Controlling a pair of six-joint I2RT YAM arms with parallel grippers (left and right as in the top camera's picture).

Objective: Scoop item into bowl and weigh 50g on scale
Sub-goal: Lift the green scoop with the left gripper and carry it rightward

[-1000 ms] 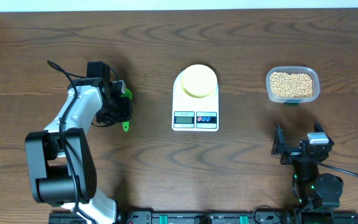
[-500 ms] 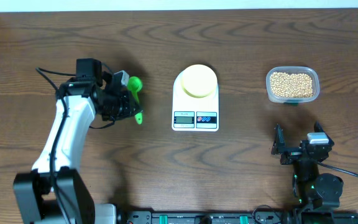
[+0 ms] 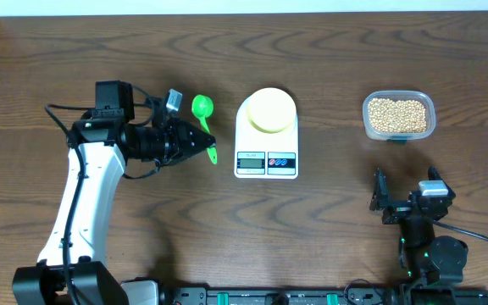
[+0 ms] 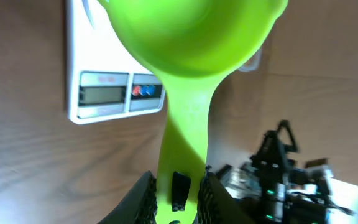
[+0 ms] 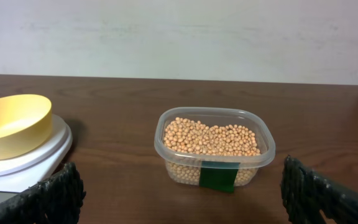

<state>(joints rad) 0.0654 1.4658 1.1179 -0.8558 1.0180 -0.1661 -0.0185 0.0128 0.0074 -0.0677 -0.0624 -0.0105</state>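
The left gripper [image 3: 203, 141] sits left of centre in the overhead view, pointing toward the right of the frame, and it is clamped on the handle of a bright green scoop [image 3: 202, 108]. In the left wrist view the two dark fingers [image 4: 143, 196] press against either side of the handle near the bottom edge, and the scoop's [image 4: 188, 37] round cup fills the top of the frame. No beans show in the part of the cup that is visible. From above, the scoop lies just left of the scale [image 3: 265, 151], apart from it.

The white scale stands in the middle of the brown wooden table [image 3: 312, 51], its display and its red and blue buttons toward the lower edge of the frame. The pale yellow bowl [image 3: 269, 110] rests on the scale's round platform, and from the right wrist view the bowl [image 5: 14, 121] looks empty.

The beans [image 3: 396, 113] are all in a clear plastic tub [image 3: 399, 127] at the upper right, well apart from the scale. In the right wrist view the tub [image 5: 213, 163] carries a dark green label [image 5: 219, 176] on its near wall, and the beans [image 5: 210, 137] reach close to its rim.

The right gripper [image 3: 405, 193] is at the lower right, below the tub, with its jaws spread wide and nothing between them; its fingers [image 5: 42, 196] show at both bottom corners of its own camera.
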